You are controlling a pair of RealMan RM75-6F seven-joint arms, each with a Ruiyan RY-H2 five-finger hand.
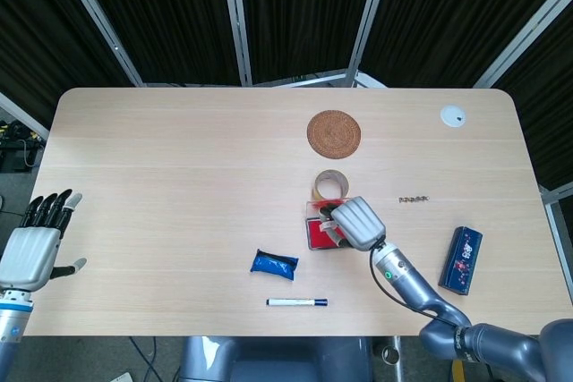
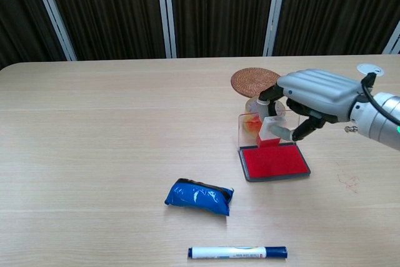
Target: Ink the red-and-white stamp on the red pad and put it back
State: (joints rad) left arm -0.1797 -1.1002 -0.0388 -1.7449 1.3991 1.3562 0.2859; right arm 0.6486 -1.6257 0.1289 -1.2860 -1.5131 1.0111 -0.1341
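Fingers (image 2: 282, 133), right hand (image 2: 310, 96): curled around the red-and-white stamp (image 2: 270, 130), pinching its pale upper body; the red base points down, just above the back part of the red pad (image 2: 275, 161). Whether the base touches the ink cannot be told.

Stamp, handling (judged): small, rigid, light block; smooth sides likely a little slippery, so a pinch on the upper body, clear of the inked face, suits it. Needs only a light, level press.

Red pad: shallow tray, clear lid (image 2: 249, 130) standing upright at the rear. Likely to skid on the counter (image 2: 94, 129) if pushed sideways.

Left hand (image 1: 34, 248): at the counter's near left edge, fingers extended and apart, holding nothing.

Others: woven coaster (image 2: 248, 80); tape roll (image 1: 331, 184) behind the lid; blue packet (image 2: 199, 196); marker (image 2: 237, 252); dark blue case (image 1: 461, 259).

Obscured: in the head view the right hand covers the stamp and much of the pad. The stamp's face is unseen. The tape roll is partly hidden in the chest view.
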